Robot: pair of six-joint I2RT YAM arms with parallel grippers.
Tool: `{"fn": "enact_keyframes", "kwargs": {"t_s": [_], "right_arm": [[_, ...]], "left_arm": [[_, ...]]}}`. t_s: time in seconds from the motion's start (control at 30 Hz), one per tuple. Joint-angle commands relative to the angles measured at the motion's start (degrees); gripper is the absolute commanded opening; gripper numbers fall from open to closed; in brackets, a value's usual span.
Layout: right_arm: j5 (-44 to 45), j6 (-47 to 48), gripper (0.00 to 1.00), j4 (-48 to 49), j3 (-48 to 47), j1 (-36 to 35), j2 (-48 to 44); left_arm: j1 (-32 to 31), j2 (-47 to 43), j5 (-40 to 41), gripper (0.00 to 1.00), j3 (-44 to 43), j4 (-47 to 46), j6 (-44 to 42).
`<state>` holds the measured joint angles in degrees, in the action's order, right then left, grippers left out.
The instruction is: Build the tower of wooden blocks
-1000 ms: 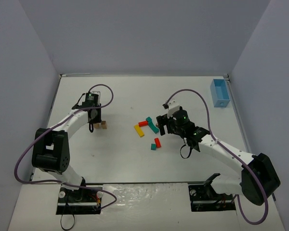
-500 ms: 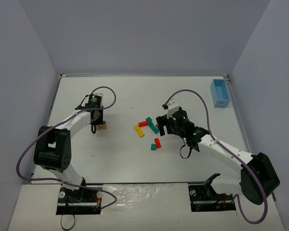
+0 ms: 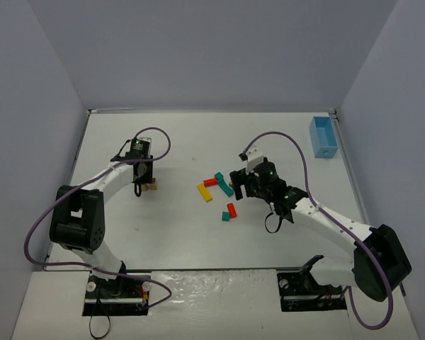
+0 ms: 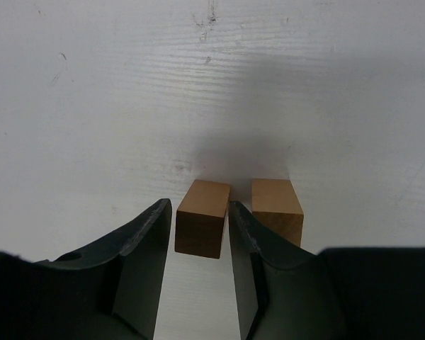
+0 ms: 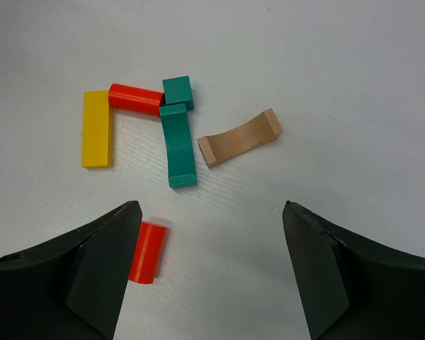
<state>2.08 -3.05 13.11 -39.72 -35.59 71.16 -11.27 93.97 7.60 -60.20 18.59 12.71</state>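
Two tan wood blocks stand side by side on the white table, one on the left [image 4: 202, 216] and one on the right [image 4: 276, 209]; in the top view they are a small tan pair [image 3: 151, 186]. My left gripper [image 4: 200, 209] straddles the left block, slightly open, with a thin gap at its left finger [image 4: 145, 234]. My right gripper [image 5: 211, 212] hangs wide open and holds nothing above the loose pieces: a yellow bar [image 5: 98, 129], a red cylinder [image 5: 136, 99], a teal cube [image 5: 178, 92], a teal arch [image 5: 177, 145], a tan arch [image 5: 239, 137] and a second red cylinder [image 5: 147, 252].
A light-blue bin [image 3: 323, 137] sits at the far right edge of the table [image 3: 184, 142]. The loose pieces [image 3: 219, 191] cluster near the table's middle, just left of the right gripper [image 3: 239, 185]. Grey walls close in the table on three sides.
The left wrist shifted slightly to the right over the tan blocks, and its jaws have eased apart a little. The right arm has not moved.
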Motion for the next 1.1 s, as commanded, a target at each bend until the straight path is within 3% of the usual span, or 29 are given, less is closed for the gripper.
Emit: {"fn": "enact_keyframes", "kwargs": {"t_s": [0.0, 0.23, 0.43, 0.63, 1.07], "right_arm": [[-0.8, -0.6, 0.78, 3.9, -0.3, 0.3, 0.9], [-1.0, -0.5, 0.79, 3.9, -0.4, 0.3, 0.6], [-1.4, -0.5, 0.79, 4.0, -0.3, 0.4, 0.4], [-1.5, -0.5, 0.79, 4.0, -0.2, 0.4, 0.1], [-1.6, -0.4, 0.79, 4.1, -0.2, 0.5, 0.0]], "left_arm": [[-0.1, -3.2, 1.0, 0.36, -1.4, -0.7, 0.6], [0.5, -8.2, 0.5, 0.36, -3.0, 1.2, 1.9], [4.8, -11.8, -1.6, 0.36, -3.8, 4.0, 1.4], [8.8, -8.5, -3.4, 0.35, -2.8, 6.1, 1.1], [9.5, 0.7, -4.8, 0.35, -4.0, 6.1, 1.0]]}}
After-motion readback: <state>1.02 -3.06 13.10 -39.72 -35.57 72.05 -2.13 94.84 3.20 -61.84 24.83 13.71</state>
